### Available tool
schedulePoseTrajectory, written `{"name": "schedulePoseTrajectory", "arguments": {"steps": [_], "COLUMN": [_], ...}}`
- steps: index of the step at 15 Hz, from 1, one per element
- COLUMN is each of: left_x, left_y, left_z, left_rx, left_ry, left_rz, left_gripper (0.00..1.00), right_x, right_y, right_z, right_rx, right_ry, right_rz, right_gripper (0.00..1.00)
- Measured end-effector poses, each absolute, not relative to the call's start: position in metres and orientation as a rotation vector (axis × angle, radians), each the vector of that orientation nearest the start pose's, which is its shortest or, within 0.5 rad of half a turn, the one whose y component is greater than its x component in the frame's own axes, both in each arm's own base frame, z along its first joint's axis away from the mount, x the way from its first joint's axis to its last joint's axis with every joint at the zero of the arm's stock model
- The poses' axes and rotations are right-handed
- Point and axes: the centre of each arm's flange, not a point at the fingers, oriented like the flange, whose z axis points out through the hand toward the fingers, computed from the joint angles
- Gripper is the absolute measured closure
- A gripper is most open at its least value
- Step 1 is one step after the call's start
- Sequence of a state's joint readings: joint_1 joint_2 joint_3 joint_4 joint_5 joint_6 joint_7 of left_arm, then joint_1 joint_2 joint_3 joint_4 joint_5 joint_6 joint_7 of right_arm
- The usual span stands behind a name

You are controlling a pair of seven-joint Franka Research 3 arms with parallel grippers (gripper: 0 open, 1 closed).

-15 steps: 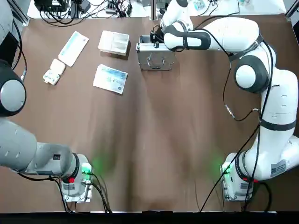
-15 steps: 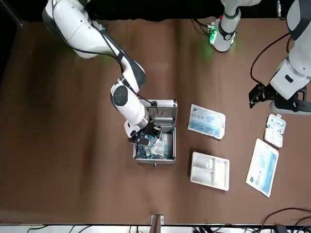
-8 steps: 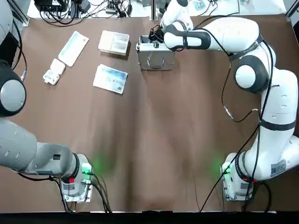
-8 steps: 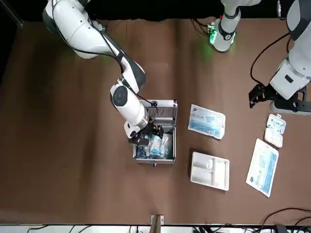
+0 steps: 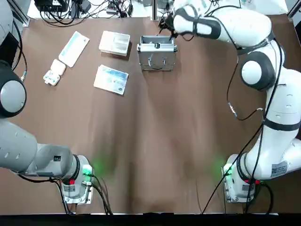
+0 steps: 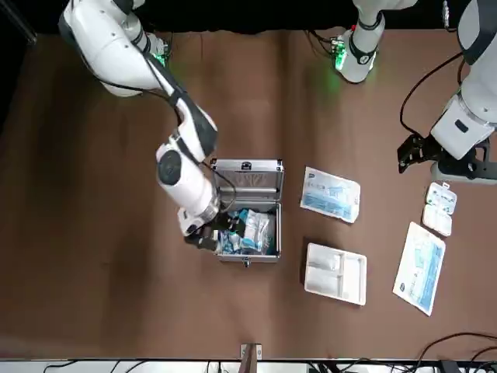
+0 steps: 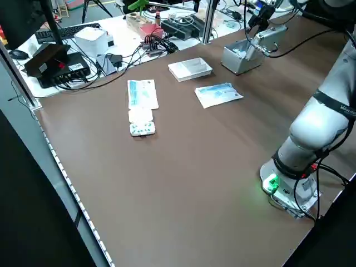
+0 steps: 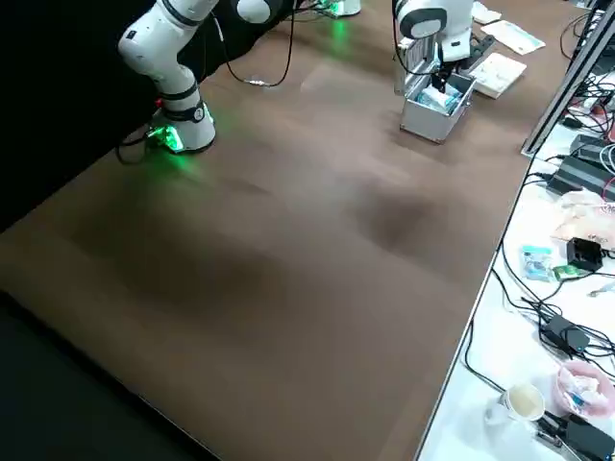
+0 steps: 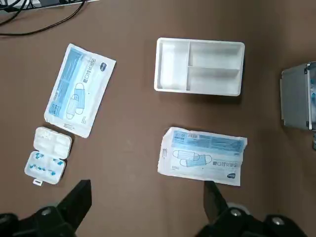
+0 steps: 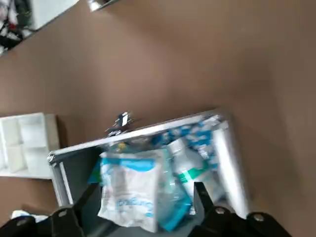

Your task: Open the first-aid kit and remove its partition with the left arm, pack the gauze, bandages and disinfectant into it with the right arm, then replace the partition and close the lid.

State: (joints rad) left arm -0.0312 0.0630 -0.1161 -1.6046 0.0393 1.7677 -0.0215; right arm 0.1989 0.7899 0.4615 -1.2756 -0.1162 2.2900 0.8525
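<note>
A brown table is carrying the work, with cables and gear crowding a white bench beyond its far edge. The silver first-aid kit is standing open near that far edge, its lid tilted up on the robot's side. Clear packets with blue print and a small white bottle that may be the disinfectant are lying packed together inside the case.

The right gripper is hanging just beside the kit, off the case's right-hand wall in the robot's terms. In the right wrist view its fingers are standing apart with nothing between them, the filled case showing past them.

The partition, a white tray with a few compartments, is resting on the table to the left of the kit. A blue-printed flat packet is lying nearer the robot than the partition, a second such packet is lying farther left, and a small white pill box is sitting just beside that one.

The left gripper is hovering high above these items, its fingers spread wide and holding nothing.
</note>
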Motion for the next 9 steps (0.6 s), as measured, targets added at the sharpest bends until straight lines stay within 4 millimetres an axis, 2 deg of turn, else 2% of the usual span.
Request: {"name": "schedulePoseTrajectory", "arguments": {"steps": [2,4,7,9], "left_x": [0.585,0.584,0.584,0.585], "left_y": [-0.082,-0.084,-0.083,-0.082], "left_z": [0.591,0.591,0.591,0.591], "left_rx": [-3.106,-3.102,-3.094,-3.093], "left_ry": [0.219,0.258,0.321,0.328], "left_rz": [-0.16,-0.161,-0.159,-0.157], "left_gripper": [0.0,0.0,0.0,0.0], "right_x": [0.679,0.692,0.703,0.703], "right_y": [0.357,0.32,0.238,0.178], "right_z": [0.358,0.382,0.433,0.461], "right_rx": [-2.794,-2.809,-2.833,-2.844], "right_ry": [0.422,0.425,0.4,0.363], "right_rz": [-0.069,-0.053,0.006,0.064], "right_gripper": [0.16,0.16,0.16,0.15]}}
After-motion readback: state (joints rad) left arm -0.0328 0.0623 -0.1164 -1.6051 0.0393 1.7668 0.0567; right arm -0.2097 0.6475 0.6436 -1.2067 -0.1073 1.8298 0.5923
